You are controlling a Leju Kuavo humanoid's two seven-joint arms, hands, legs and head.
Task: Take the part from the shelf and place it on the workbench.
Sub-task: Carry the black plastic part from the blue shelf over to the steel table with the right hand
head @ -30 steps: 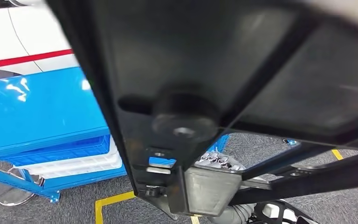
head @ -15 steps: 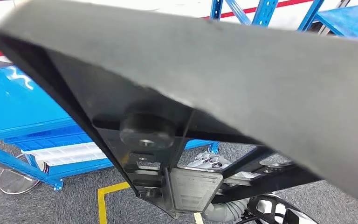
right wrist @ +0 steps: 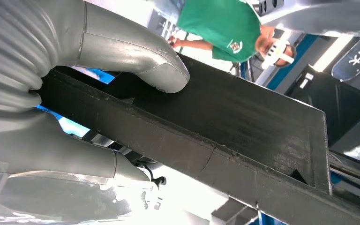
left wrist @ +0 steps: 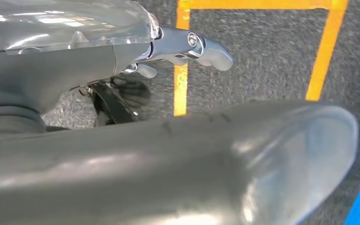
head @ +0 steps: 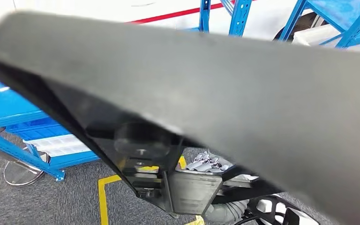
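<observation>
Big black part (head: pixel 243 93) up close across the head view, carried above grey carpet and yellow floor tape (head: pixel 102 199), blue shelving (head: pixel 23 136) behind. Right hand (right wrist: pixel 75 89) clamped on its edge, thumb pressed onto the flat face. Left hand (left wrist: pixel 122 154): grip impossible to tell. Looks rigid, broad, probably awkward rather than fragile; best held by the rim.

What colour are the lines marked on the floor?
Yellow floor lines on grey carpet, clearest in the left wrist view.
</observation>
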